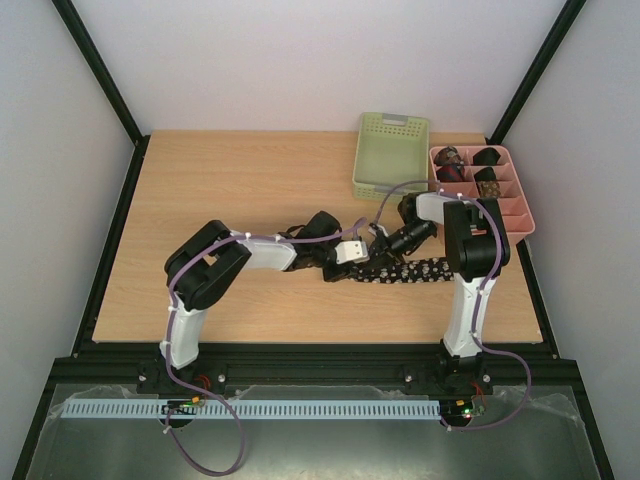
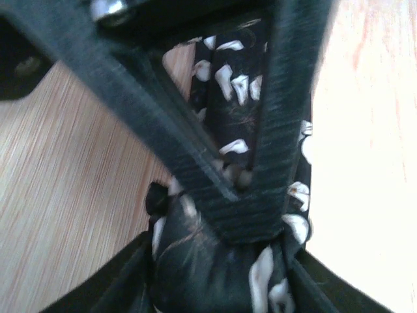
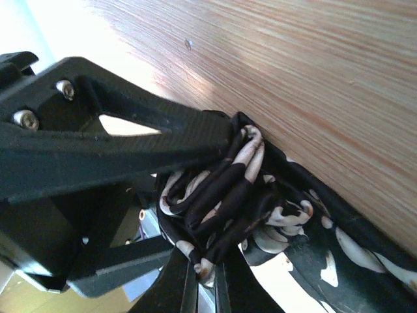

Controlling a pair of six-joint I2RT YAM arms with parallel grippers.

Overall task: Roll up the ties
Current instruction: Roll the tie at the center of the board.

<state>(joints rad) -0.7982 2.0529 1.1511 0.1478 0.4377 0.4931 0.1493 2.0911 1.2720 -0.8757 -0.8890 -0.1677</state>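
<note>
Lab test cell — white walls, black frame, wooden table

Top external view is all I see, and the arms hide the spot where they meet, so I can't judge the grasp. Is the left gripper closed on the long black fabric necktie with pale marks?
Observer: Yes. In the left wrist view the left gripper is shut, pinching the black fabric necktie with pale marks.
Operator: And the right one?
Observer: The right wrist view shows the right gripper clamped on a bunched end of the same tie.
Operator: Is that end rolled neatly?
Observer: No. It shows several loose, uneven folds rather than a tight coil.
</note>
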